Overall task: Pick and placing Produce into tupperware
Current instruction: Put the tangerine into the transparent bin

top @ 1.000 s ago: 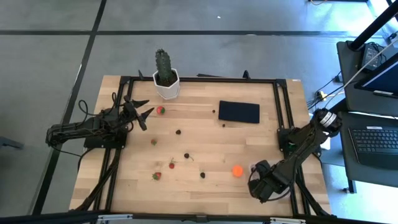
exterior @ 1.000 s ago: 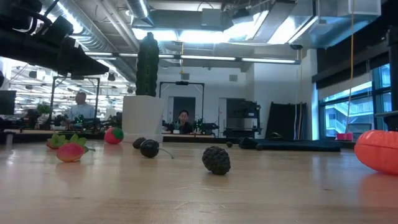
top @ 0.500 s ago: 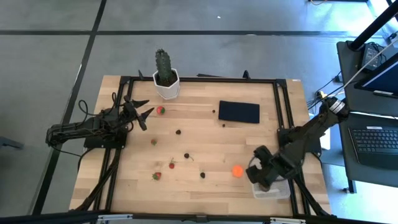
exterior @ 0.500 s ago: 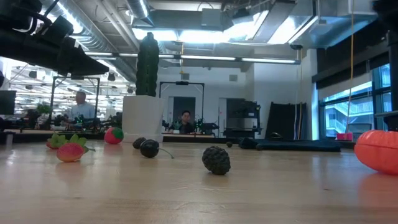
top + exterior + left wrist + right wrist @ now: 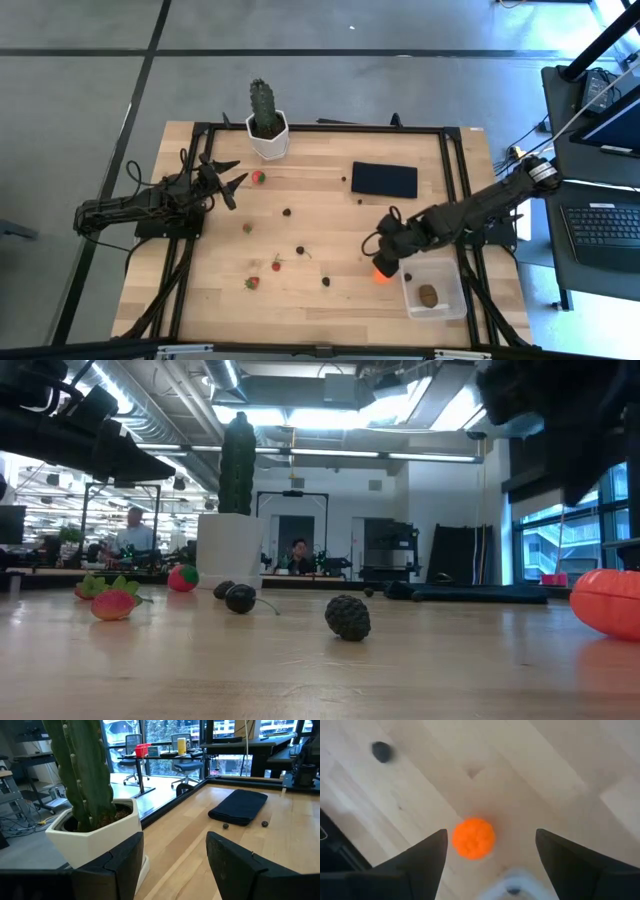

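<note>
In the high view the clear tupperware (image 5: 433, 287) sits near the table's near right corner with a brown oval (image 5: 428, 295) lying inside. An orange ball (image 5: 380, 275) rests on the wood just left of it. My right gripper (image 5: 384, 260) hovers open above that ball; in the right wrist view its fingers stand either side of the orange ball (image 5: 474, 837) without touching it. Strawberries (image 5: 258, 177) (image 5: 252, 283) and dark berries (image 5: 299, 250) (image 5: 326, 281) lie scattered mid-table. My left gripper (image 5: 237, 175) waits open beside the upper strawberry.
A cactus in a white pot (image 5: 266, 125) stands at the far edge, close to my left gripper (image 5: 174, 840). A flat black rectangle (image 5: 384, 180) lies far right of centre. A black frame (image 5: 452, 170) runs around the tabletop. People sit in the room behind the table.
My right gripper has swung from over the tupperware at the near right corner toward the table's left and a little farther, ending above the orange ball. The tupperware, covered by the gripper before, now shows with the brown oval inside.
</note>
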### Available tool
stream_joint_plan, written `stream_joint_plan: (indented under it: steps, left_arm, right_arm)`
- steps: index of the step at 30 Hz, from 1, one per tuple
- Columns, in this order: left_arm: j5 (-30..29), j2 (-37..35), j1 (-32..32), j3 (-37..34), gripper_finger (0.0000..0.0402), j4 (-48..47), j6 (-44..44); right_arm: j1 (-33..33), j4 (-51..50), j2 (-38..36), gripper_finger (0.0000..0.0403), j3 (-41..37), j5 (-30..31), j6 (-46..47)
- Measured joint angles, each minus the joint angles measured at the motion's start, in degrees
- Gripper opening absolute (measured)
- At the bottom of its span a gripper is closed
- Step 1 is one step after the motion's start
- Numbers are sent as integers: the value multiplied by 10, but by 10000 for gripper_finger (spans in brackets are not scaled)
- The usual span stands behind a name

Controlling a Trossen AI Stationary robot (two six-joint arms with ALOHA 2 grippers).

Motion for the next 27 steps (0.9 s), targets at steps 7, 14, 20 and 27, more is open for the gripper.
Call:
stream_joint_plan:
  steps: [7,14,20,27]
  left_arm:
    - [0,0,0,0,208,0,0]
    - [0,0,0,0,208,0,0]
    - [0,0,0,0,208,0,0]
    - [0,0,0,0,208,0,0]
  right_arm:
    - [-20,19,43,304,0,-15,-55]
    - [-19,56,91,304,0,-37,-78]
    - [-10,57,123,303,10,-57,-78]
    - [1,-29,178,303,89,-57,-98]
